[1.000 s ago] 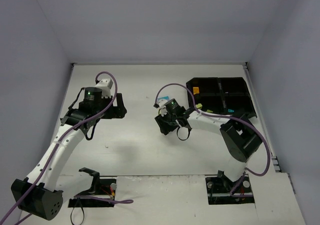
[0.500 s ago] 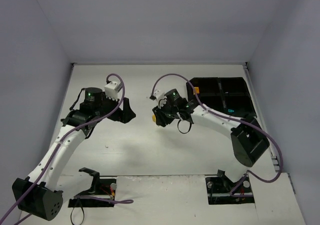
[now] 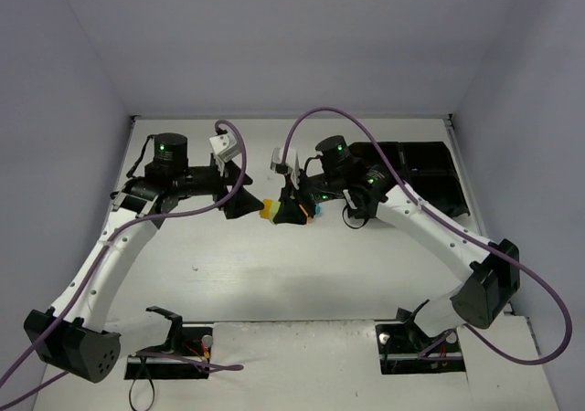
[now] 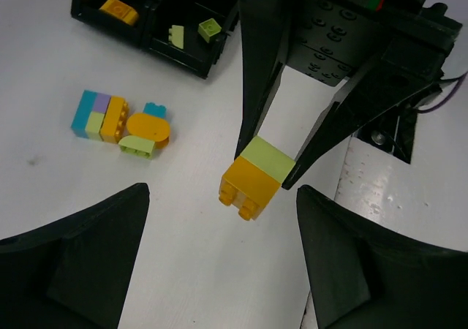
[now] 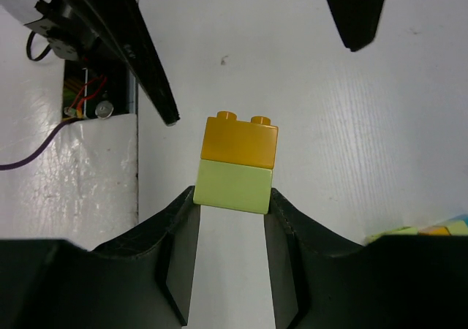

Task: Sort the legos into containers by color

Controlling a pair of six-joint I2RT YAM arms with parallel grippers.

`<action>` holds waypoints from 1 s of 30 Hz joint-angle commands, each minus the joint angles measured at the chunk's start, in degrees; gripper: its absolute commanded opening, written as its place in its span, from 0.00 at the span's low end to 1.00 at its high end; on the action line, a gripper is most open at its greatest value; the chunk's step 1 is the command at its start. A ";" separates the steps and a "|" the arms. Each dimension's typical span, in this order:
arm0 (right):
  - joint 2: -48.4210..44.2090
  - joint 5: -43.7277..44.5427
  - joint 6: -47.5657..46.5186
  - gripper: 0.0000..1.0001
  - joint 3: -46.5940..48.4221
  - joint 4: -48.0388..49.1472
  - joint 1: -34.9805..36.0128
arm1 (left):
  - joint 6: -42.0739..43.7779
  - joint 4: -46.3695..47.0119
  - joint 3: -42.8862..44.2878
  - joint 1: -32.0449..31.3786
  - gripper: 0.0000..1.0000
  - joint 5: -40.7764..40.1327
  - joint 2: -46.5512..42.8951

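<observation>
- My right gripper point(image 5: 232, 197) is pinched tight on a two-brick stack point(image 5: 235, 164). Its fingers point(image 5: 183, 227) press the two sides of the lime brick point(image 5: 232, 186). The orange brick point(image 5: 240, 140) is joined to the lime brick's far face, studs pointing away from my wrist.
- The stack hangs in the air over the white table point(image 4: 88, 197). In the overhead view it is well off to the left of the black tray point(image 4: 186, 62), outside every compartment.
- My left gripper point(image 4: 223, 194) stands spread wide, one finger on each side of the stack's orange end. Neither finger touches it.
- The two grippers meet tip to tip out past the tray's left side, with the stack between them.
- In the tray, one compartment holds a single orange piece point(image 4: 118, 9). The compartment next to it holds two lime pieces point(image 4: 209, 28).
- I cannot make out the tray's other compartments; my right arm covers part of them from above.
- A loose cluster point(image 4: 121, 124) lies on the table just outside the tray, near its wall.
- In the cluster, a joined block point(image 4: 99, 115) of cyan, purple, lime and orange lies beside an orange oval piece point(image 4: 148, 129).
- A flat lime piece point(image 4: 137, 146) rests against the oval, on the side away from the tray.
- A small cyan piece point(image 4: 153, 110) sits on the oval's tray side.
</observation>
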 commanded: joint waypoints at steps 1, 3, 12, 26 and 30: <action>-1.70 -7.63 -2.13 0.00 2.24 -1.32 -0.43 | 6.16 -0.90 3.28 -0.26 0.73 7.94 1.32; -2.14 -7.72 -2.22 0.00 2.24 -1.41 -0.34 | 6.34 -1.34 3.81 -0.35 0.69 11.09 2.29; -3.02 -8.60 -2.13 0.00 2.50 -1.50 -0.78 | 17.85 -14.52 6.71 -3.43 0.59 13.92 5.54; -2.67 -10.45 -1.95 0.00 2.77 -1.50 -1.04 | 18.30 -12.16 4.95 -4.31 0.44 14.45 5.90; -2.67 -10.53 -1.95 0.00 2.85 -1.50 -1.04 | 17.94 -11.45 4.95 -4.66 0.33 14.54 6.51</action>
